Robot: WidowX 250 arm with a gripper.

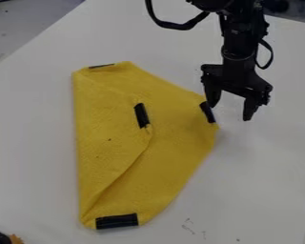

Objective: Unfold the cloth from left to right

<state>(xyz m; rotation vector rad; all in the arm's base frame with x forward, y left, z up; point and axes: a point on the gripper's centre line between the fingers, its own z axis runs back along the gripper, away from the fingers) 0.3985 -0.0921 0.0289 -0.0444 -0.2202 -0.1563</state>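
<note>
Dark object w/ an orange part (2, 237) sits between 7 & 8 o'clock in view, on the table (263, 167); can't tell what it is. Small dark marks (188, 226) between 5 & 6.

Next up, the yellow cloth (180, 143), mid-table & folded. Bottom tape strip (116, 221) marks its near end, btwn 6 & 7 on the cloth. A flap (107, 138) overlies the 9 o'clock side, its loose edge slanting up from the near end to the centre tape strip (141, 115).

Material looks soft, light & a bit textured: prob. limp, not fragile, low slip risk. Tape prob. makes small stiff spots, so best grip is at a strip; bare fabric would likely bunch or sag. For the flap, pinch the top layer only at the centre strip, lift gently, else the under layer may drag along. Crease looks to be at 9, so that flap would open toward 9, which doesn't match "left to right" well; unclear which layer is meant.

Right tape strip (207, 112) is approx. 2 o'clock. End effector (231, 108) hangs just beside it, fingers apart, nothing between them; one tip is at the strip, contact unclear. Far tape strip (101, 66) at 11. Beyond: arm (237, 50), approx. 1 o'clock in view.
</note>
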